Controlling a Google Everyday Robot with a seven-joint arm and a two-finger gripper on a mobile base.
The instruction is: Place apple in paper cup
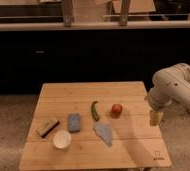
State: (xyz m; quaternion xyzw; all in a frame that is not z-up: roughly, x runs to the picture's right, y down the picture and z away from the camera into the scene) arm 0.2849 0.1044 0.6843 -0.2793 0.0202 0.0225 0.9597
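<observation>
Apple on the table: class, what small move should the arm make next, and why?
Probably move the gripper left toward the apple. The gripper hangs over the right edge of the table, well apart from the apple. The apple lies untouched beside the green pepper, far from the paper cup near the front left.

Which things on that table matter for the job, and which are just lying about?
Needed: apple, paper cup, end effector at the right edge of the table.
Lying about: green pepper, blue-grey sponge, pale blue cloth, small oblong object.
</observation>
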